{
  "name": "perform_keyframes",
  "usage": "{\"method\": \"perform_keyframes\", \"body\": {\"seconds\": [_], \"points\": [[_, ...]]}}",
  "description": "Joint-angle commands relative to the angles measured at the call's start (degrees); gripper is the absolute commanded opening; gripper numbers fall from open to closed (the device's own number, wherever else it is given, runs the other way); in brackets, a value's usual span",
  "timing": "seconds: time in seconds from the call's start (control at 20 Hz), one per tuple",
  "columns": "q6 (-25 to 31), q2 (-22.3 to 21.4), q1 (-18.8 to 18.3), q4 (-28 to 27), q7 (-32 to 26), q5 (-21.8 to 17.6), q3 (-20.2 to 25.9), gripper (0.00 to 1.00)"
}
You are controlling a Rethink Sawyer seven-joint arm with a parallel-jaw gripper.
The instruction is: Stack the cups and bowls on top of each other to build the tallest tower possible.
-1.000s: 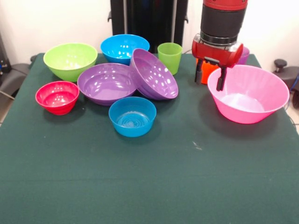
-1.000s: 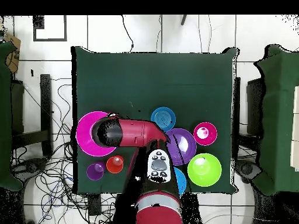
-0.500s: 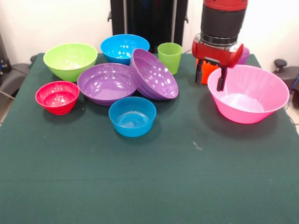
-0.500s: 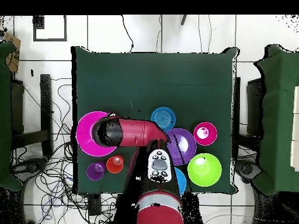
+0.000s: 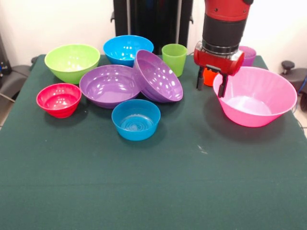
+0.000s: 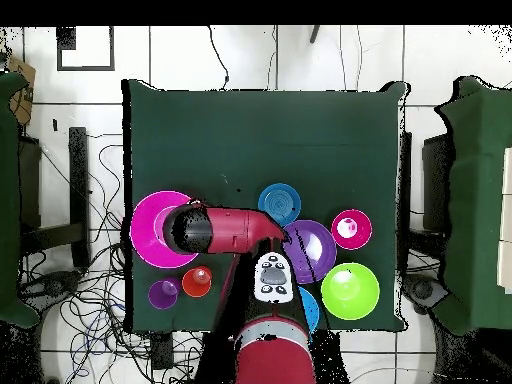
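**Pink bowl under the claw's outer finger, orange cup just behind**

The pink bowl (image 5: 255, 96) sat at the right of the green table (image 5: 153, 182) in the front view, upright and empty, its near-left rim directly beneath the gripper (image 5: 209, 84). The claw hung with its two dark fingers (image 5: 221, 86) spread apart and nothing between them: one finger was in front of the bowl's rim, the other outside the bowl over the cloth. Whether either finger touched the rim could not be told.

Just behind the claw stood the orange cup (image 5: 209, 76), partly hidden by the fingers, and further back the purple cup (image 5: 247, 55) peeked from behind the arm. In the overhead view the arm covered the pink bowl's (image 6: 152, 228) inner edge, with the orange cup (image 6: 197, 281) and purple cup (image 6: 163, 293) lying toward the robot's base from it.

The likely next grasp turned on this: the bowl's rim lay straight below, so a plain descent would probably straddle it, while the orange cup would call for a short shift back. The green cup (image 5: 174, 59) and the other bowls lay well apart.
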Motion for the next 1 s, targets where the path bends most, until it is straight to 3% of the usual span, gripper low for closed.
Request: {"method": "perform_keyframes", "body": {"seconds": [0.05, 0.7, 0.8, 0.85, 0.9, 0.95, 1.0], "points": [[-4.51, 4.72, -1.96, 2.08, -0.04, -4.63, 4.06, 1.00], [-1.97, 2.99, -2.65, 2.91, 0.31, -3.85, 5.70, 1.00], [-0.69, 0.99, -5.29, 5.88, -0.97, -2.82, 9.57, 1.00], [-0.55, 0.41, -10.10, 7.16, -6.67, -4.40, 15.68, 1.00], [-0.82, 0.22, -12.11, 6.24, -11.10, -6.91, 18.34, 1.00], [-0.06, 0.80, -17.11, 5.12, -19.35, -10.48, 24.80, 1.00], [0.82, 1.20, -19.24, 4.87, -22.03, -11.57, 27.64, 1.00]]}}
